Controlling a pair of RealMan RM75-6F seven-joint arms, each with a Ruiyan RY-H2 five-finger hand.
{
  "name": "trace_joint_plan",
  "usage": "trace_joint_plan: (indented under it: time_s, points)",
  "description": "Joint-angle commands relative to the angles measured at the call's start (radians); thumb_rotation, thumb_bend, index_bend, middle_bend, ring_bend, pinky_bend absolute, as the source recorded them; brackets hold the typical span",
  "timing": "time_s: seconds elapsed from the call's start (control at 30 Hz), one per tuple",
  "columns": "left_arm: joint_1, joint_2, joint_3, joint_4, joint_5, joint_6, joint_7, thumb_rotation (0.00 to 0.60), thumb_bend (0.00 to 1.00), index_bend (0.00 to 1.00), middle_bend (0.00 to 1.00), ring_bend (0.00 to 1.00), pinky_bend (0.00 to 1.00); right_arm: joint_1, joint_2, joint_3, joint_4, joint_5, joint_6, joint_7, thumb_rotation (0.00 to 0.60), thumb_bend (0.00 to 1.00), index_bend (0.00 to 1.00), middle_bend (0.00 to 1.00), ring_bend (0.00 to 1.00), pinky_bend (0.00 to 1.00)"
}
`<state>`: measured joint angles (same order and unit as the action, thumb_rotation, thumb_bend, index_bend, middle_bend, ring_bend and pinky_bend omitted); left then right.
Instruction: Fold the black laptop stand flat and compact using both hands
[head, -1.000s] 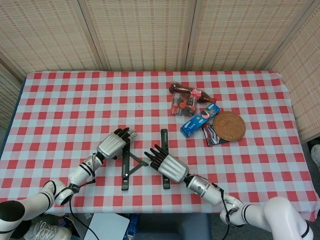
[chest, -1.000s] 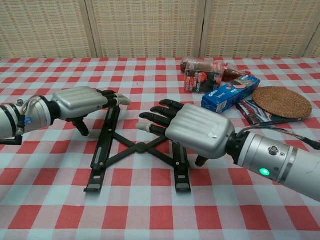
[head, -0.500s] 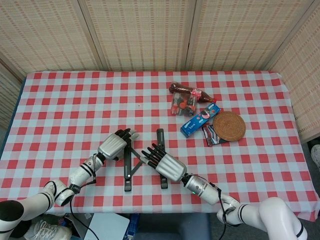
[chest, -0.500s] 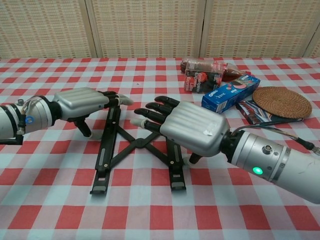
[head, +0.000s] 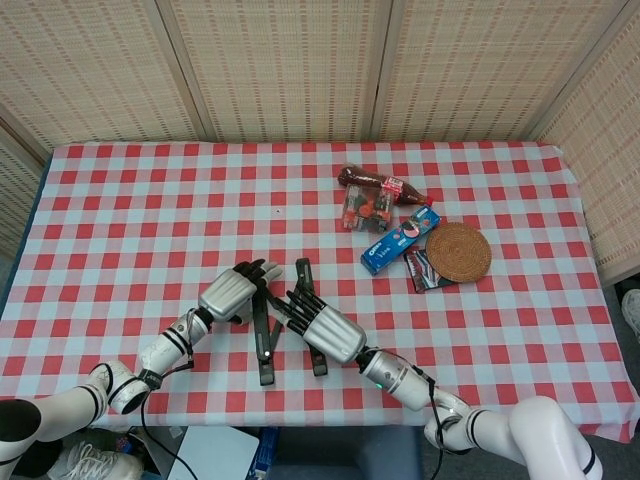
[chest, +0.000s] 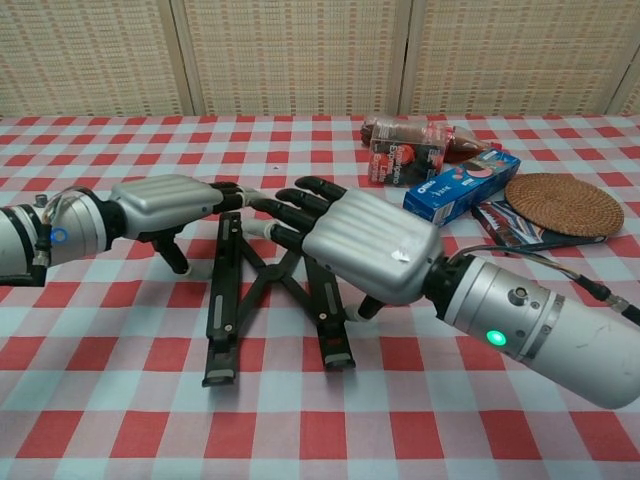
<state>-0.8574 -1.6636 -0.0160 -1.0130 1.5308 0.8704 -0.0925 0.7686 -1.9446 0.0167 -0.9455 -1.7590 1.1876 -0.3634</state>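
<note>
The black laptop stand (head: 265, 345) (chest: 222, 305) lies on the checked cloth near the front edge. Its two long rails are close together, and the crossed links between them stand in a narrow X. My left hand (head: 232, 296) (chest: 165, 205) rests its outstretched fingers on the far end of the left rail, thumb pointing down on the outer side. My right hand (head: 325, 328) (chest: 355, 240) lies palm-down over the right rail (chest: 332, 335). Its spread fingers reach across toward the left hand's fingertips, and its thumb sits on the rail's right side. Neither hand is closed around the stand.
At the back right lie a brown bottle (head: 385, 185) (chest: 400, 128), a clear snack box (head: 362, 208) (chest: 405, 160), a blue biscuit box (head: 400, 240) (chest: 462, 185) and a woven coaster (head: 458, 250) (chest: 565, 203) on a dark packet (head: 425, 272). The table's front edge is close in front of the stand.
My right hand has moved left, carrying the right rail toward the left one. The stand's wide X has narrowed, and the two hands' fingertips have come close.
</note>
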Motion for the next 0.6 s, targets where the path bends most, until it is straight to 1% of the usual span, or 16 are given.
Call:
trace_joint_plan:
  time_s: [0.03,0.4,0.53,0.6]
  points:
    - [-0.001,0.005,-0.001,-0.012,-0.002,-0.002,-0.001,0.600,0.27,0.00,0.00,0.00,0.16,0.003,-0.007,0.001,0.006,-0.004,0.007,-0.003,0.600,0.00,0.00,0.00,0.00,0.00]
    - [-0.007,0.026,-0.007,-0.078,-0.007,-0.006,0.020,0.600,0.27,0.00,0.00,0.00,0.16,0.017,-0.032,0.005,0.003,-0.011,0.013,-0.021,0.600,0.00,0.00,0.00,0.00,0.00]
    - [0.002,0.040,-0.010,-0.087,-0.023,-0.008,0.039,0.600,0.27,0.00,0.00,0.00,0.16,0.021,-0.010,-0.010,-0.031,-0.023,0.012,-0.009,0.600,0.00,0.00,0.00,0.00,0.00]
    - [0.012,0.055,-0.012,-0.092,-0.037,-0.006,0.050,0.600,0.27,0.00,0.00,0.00,0.16,0.035,0.026,-0.020,-0.067,-0.041,0.006,-0.001,0.600,0.00,0.00,0.00,0.00,0.00]
